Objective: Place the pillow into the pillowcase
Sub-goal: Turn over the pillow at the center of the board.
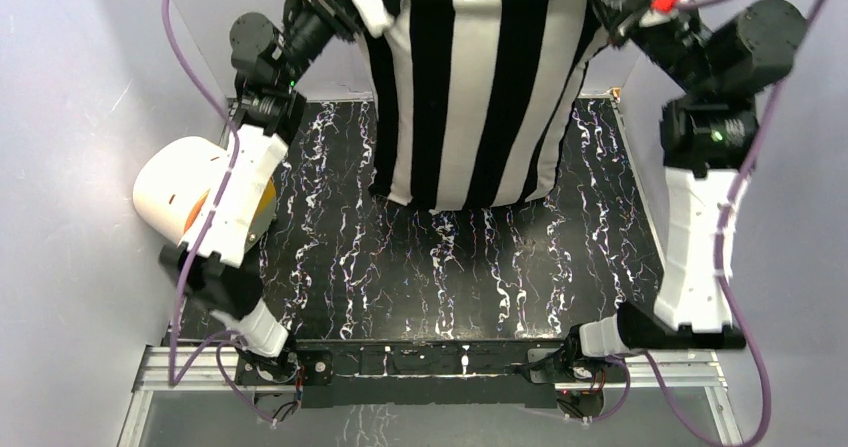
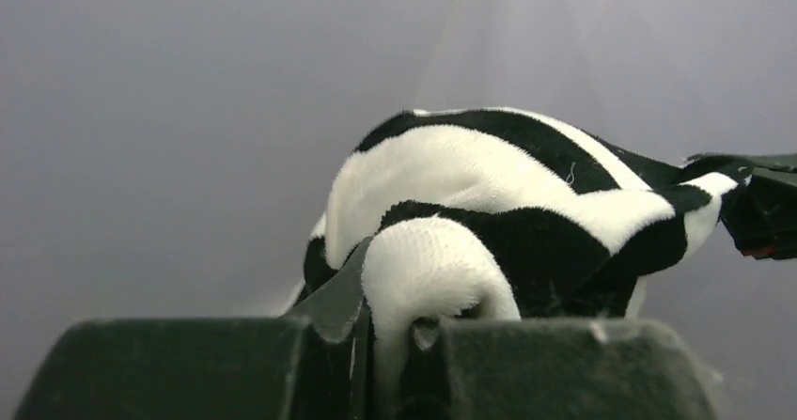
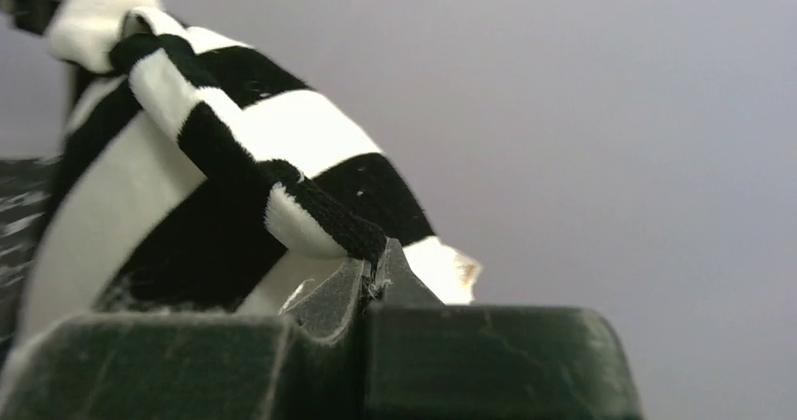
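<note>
L gripper (image 2: 390, 335) is clenched on a rolled white fold of the pillowcase (image 1: 470, 97), w/ black & white cloth bunched up just past its fingers. R gripper (image 3: 373, 272) is pinched tight on the opposite top corner, w/ the striped hem caught right at its tips & the rest draping off to the left in its wrist view. Btwn the two grippers the pillowcase hangs stretched across, looking plump. Its bottom edge is low over the table (image 1: 440, 277); can't tell if touching. Pillow can't be made out apart from the cover. Cream cylinder (image 1: 175, 187) sits well back from L gripper, beside that arm.
</note>
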